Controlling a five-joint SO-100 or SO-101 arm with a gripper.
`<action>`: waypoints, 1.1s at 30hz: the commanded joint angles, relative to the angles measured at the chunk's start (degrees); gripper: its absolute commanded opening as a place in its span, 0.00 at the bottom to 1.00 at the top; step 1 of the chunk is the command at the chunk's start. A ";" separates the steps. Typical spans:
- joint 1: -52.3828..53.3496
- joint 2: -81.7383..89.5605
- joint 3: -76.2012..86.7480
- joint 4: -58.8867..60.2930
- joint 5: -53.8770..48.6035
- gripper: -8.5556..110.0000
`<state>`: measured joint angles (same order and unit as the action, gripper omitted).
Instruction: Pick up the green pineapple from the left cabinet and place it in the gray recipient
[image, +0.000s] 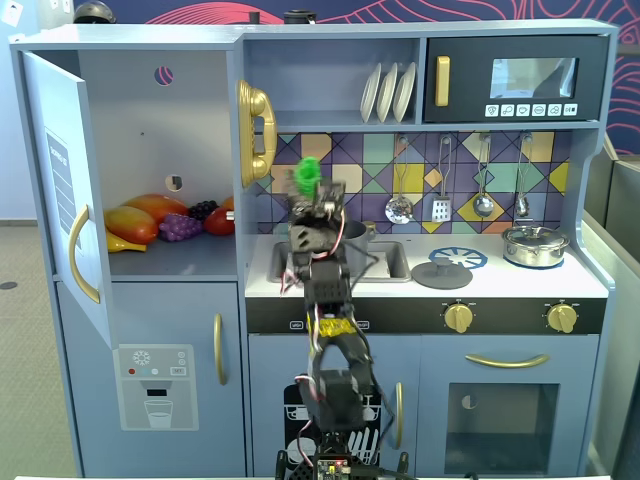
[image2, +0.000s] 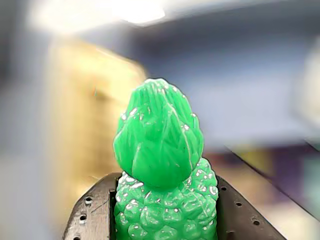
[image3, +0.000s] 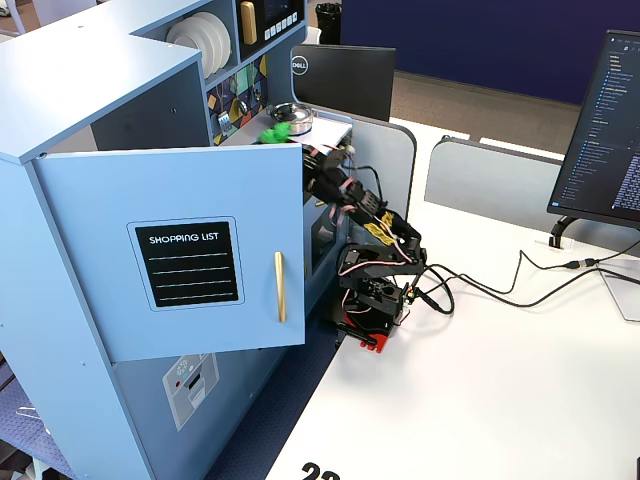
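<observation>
The green pineapple (image: 307, 175) is clamped between my gripper's (image: 318, 196) two black fingers and held in the air above the sink, to the right of the left cabinet (image: 150, 150). In the wrist view the pineapple (image2: 160, 165) stands tuft up and fills the middle, with my gripper (image2: 167, 187) shut on its bumpy body. In a fixed view from the side the pineapple (image3: 275, 131) shows just past the open door's top edge. The gray recipient (image: 356, 232) stands in the sink, mostly hidden behind my arm.
The cabinet door (image: 62, 190) stands open to the left. Purple grapes (image: 180, 227) and other toy fruit lie on the cabinet shelf. A flat gray lid (image: 441, 273) lies on the counter and a shiny silver pot (image: 535, 245) stands at the right. Utensils hang on the back wall.
</observation>
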<state>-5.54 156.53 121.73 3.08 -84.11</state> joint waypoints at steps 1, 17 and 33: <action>6.94 -10.81 -11.78 7.91 2.02 0.07; 8.00 -39.11 -30.06 12.30 -1.14 0.37; 9.23 2.72 -9.49 59.50 -5.19 0.07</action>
<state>2.72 146.07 107.58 47.37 -88.07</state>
